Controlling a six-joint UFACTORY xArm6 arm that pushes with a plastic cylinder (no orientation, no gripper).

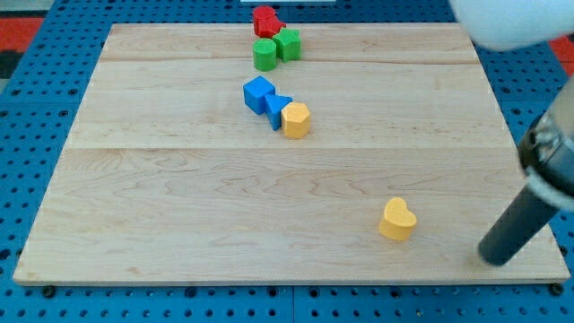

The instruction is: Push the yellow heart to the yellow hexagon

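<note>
The yellow heart [396, 220] lies on the wooden board [179, 206] at the view's lower right. The yellow hexagon [296, 119] sits near the board's upper middle, touching a blue block. My tip [494, 257] is the lower end of a dark rod coming in from the view's right edge. It rests on the board to the right of the yellow heart and slightly below it, well apart from it.
Two blue blocks [258, 93] [277, 109] lie just left of the yellow hexagon. A green cylinder [265, 55] and a green block [288, 44] sit near the top edge, with a red block [265, 21] above them. A blurred white object [507, 20] fills the top right corner.
</note>
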